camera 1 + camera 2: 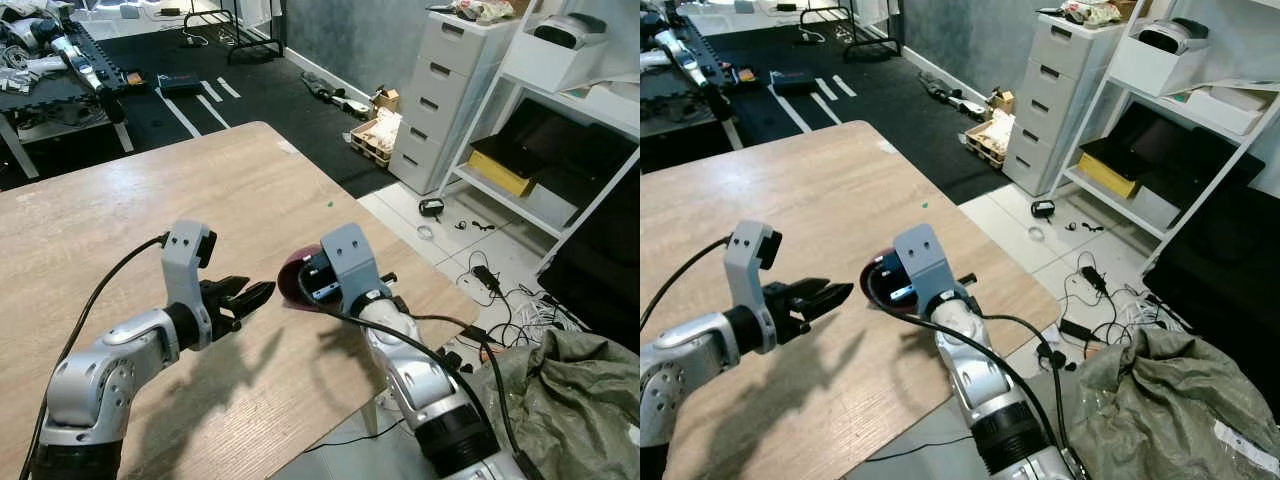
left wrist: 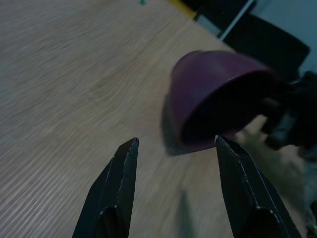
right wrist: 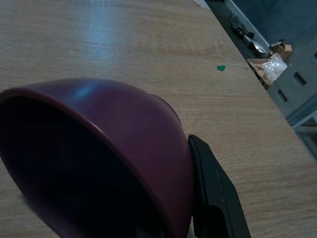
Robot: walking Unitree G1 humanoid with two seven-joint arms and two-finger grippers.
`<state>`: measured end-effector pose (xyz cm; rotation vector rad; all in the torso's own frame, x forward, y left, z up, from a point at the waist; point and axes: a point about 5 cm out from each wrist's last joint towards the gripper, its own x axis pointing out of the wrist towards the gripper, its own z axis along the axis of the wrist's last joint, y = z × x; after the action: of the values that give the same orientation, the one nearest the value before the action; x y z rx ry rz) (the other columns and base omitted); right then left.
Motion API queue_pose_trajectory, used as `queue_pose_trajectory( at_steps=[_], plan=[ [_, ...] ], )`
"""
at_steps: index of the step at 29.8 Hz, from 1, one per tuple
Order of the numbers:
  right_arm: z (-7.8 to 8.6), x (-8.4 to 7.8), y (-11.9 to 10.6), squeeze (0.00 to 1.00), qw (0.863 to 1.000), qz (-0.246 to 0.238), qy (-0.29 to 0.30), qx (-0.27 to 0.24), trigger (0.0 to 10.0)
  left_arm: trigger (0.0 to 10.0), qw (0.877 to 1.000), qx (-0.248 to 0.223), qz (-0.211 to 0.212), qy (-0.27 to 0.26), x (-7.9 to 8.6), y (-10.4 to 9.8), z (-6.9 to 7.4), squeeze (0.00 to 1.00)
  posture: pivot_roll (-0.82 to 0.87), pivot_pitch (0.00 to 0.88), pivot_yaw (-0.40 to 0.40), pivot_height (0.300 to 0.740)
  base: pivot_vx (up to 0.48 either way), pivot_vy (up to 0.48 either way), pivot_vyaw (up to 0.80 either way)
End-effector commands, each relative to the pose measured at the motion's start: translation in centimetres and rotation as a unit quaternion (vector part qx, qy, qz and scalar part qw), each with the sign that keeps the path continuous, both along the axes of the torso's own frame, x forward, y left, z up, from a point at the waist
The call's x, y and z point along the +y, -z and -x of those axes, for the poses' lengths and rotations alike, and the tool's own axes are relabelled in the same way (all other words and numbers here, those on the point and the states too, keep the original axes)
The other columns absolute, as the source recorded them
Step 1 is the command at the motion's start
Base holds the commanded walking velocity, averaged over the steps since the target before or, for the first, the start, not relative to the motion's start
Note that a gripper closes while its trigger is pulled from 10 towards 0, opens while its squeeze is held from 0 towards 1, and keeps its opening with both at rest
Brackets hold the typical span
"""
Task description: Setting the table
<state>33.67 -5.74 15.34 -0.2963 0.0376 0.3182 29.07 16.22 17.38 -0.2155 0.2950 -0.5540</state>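
Maroon and smooth, a round deep bowl (image 3: 99,148) sits tipped on its side in the right gripper (image 1: 312,283), its rim pinched between the two black fingers; one finger (image 3: 213,193) lies against the outer wall, the other is hidden inside the dark hollow. The bowl hangs just above the light wood-grain table (image 1: 150,220), near the table's right edge, with its open mouth turned back toward the robot and its rounded base facing away across the table. A dark shadow lies on the wood directly under it.

Facing it from the left, the left gripper (image 1: 243,297) hovers over the tabletop with its two long black fingers (image 2: 119,188) spread apart and nothing between them. Its tips point at the bowl and stand just beside it, apart from it.

A tiny green speck (image 3: 221,68) lies on the wood farther along the table. Off the table's right edge stand a white drawer cabinet (image 1: 445,95) and a white shelf unit (image 1: 560,120), with loose cables (image 1: 490,285) on the tiled floor and a crumpled olive-green cloth (image 1: 570,400) beside the right arm.
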Motion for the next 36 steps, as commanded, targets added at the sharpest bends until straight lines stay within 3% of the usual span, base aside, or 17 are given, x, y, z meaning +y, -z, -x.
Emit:
queue_pose_trajectory(
  at_steps=[1, 3, 5, 8, 9, 11, 12, 13, 14, 15, 18, 19, 22, 23, 30, 33, 36],
  plan=[
    [0.2, -0.3, 0.3, 0.0, 1.0, -0.012, 0.003, 0.007, 0.0, 10.0, 1.0, 0.004, -0.013, -0.013, 0.4, 0.3, 0.2, 0.0, 0.04, 0.048, 0.035, 0.74, 0.0, 0.0, 0.0],
    [0.2, -0.6, 0.2, 0.0, 1.0, -0.023, 0.01, 0.006, 0.0, 10.0, 0.999, 0.002, -0.024, -0.023, 0.5, 0.4, 0.3, 0.0, 0.04, 0.047, 0.035, 0.74, 0.0, 0.0, 0.0],
    [0.0, -3.2, -0.9, 0.0, 0.994, -0.088, 0.072, -0.006, 0.0, 10.0, 0.994, -0.031, -0.077, -0.07, 0.7, 0.6, 0.1, 0.0, 0.03, 0.048, 0.035, 0.74, 0.0, 0.0, 0.0],
    [0.1, -4.9, -2.1, 0.0, 0.986, -0.132, 0.1, -0.035, 0.0, 10.0, 0.992, -0.045, -0.087, -0.079, 0.3, 0.6, 0.2, 0.0, 0.03, 0.047, 0.037, 0.74, 0.0, 0.0, 0.0],
    [0.2, -6.1, -2.8, 0.0, 0.979, -0.156, 0.118, -0.053, 1.5, 10.0, 0.991, -0.048, -0.084, -0.088, 0.1, 0.5, 0.2, 0.0, 0.02, 0.047, 0.039, 0.74, 0.0, 0.0, 0.0],
    [0.3, -6.9, -3.3, 0.0, 0.974, -0.172, 0.131, -0.065, 1.5, 10.0, 0.991, -0.049, -0.082, -0.094, -0.1, 0.5, 0.2, 0.0, 0.02, 0.047, 0.04, 0.74, 0.0, 0.0, 0.0],
    [0.5, -8.4, -3.7, 0.0, 0.966, -0.188, 0.159, -0.077, 10.0, 10.0, 0.99, -0.046, -0.079, -0.108, -0.3, 0.5, 0.1, 0.0, 0.01, 0.045, 0.045, 0.74, 0.0, 0.0, 0.0],
    [0.5, -8.4, -3.7, 0.0, 0.966, -0.188, 0.159, -0.077, 10.0, 10.0, 0.99, -0.046, -0.079, -0.108, -0.3, 0.5, 0.1, 0.0, 0.01, 0.045, 0.045, 0.74, 0.0, 0.0, 0.0],
    [1.0, -11.8, -3.8, 0.0, 0.95, -0.203, 0.219, -0.093, 10.0, 10.0, 0.988, -0.043, -0.074, -0.131, -0.7, 0.7, -0.2, 0.0, -0.01, 0.043, 0.049, 0.74, 0.0, 0.0, 0.0],
    [1.5, -13.9, -3.3, 0.0, 0.937, -0.215, 0.26, -0.091, 10.0, 10.0, 0.986, -0.046, -0.077, -0.14, -1.0, 0.7, -0.4, 0.0, -0.01, 0.043, 0.049, 0.74, 0.0, 0.0, 0.0],
    [1.6, -14.7, -3.0, 0.0, 0.931, -0.222, 0.277, -0.084, 10.0, 10.0, 0.985, -0.052, -0.081, -0.143, -1.1, 0.7, -0.5, 0.0, -0.02, 0.039, 0.051, 0.74, 0.0, 0.0, 0.0],
    [2.1, -16.2, -2.6, 0.0, 0.923, -0.225, 0.302, -0.083, 10.0, 10.0, 0.982, -0.063, -0.087, -0.155, -1.2, 0.6, -0.9, 0.0, -0.02, 0.036, 0.052, 0.74, 0.0, 0.0, 0.0],
    [2.4, -17.2, -2.1, 0.0, 0.92, -0.211, 0.321, -0.079, 10.0, 10.0, 0.98, -0.078, -0.095, -0.158, -1.3, 0.3, -1.3, 0.0, -0.02, 0.034, 0.052, 0.74, 0.0, 0.0, -0.5],
    [2.7, -18.3, -1.4, 0.0, 0.909, -0.213, 0.351, -0.068, 10.0, 10.0, 0.98, -0.079, -0.095, -0.157, -1.6, 0.1, -1.7, 0.0, -0.03, 0.027, 0.052, 0.74, 0.0, 0.0, 0.0],
    [3.0, -19.6, -1.0, 0.0, 0.896, -0.213, 0.384, -0.063, 10.0, 10.0, 0.98, -0.08, -0.112, -0.145, -2.3, 0.1, -2.1, 0.0, -0.04, 0.02, 0.052, 0.74, 0.0, 0.0, -0.23],
    [3.1, -20.2, -1.0, 0.0, 0.893, -0.209, 0.393, -0.063, 10.0, 10.0, 0.978, -0.08, -0.151, -0.121, -3.0, 0.7, -1.9, 0.0, -0.04, 0.018, 0.053, 0.74, 0.0, 0.0, -0.53],
    [3.1, -20.2, -1.1, 0.0, 0.893, -0.209, 0.395, -0.063, 10.0, 10.0, 0.977, -0.088, -0.162, -0.11, -3.4, 0.9, -1.9, 0.0, -0.04, 0.017, 0.052, 0.74, 0.0, 0.0, 0.0]
  ],
)
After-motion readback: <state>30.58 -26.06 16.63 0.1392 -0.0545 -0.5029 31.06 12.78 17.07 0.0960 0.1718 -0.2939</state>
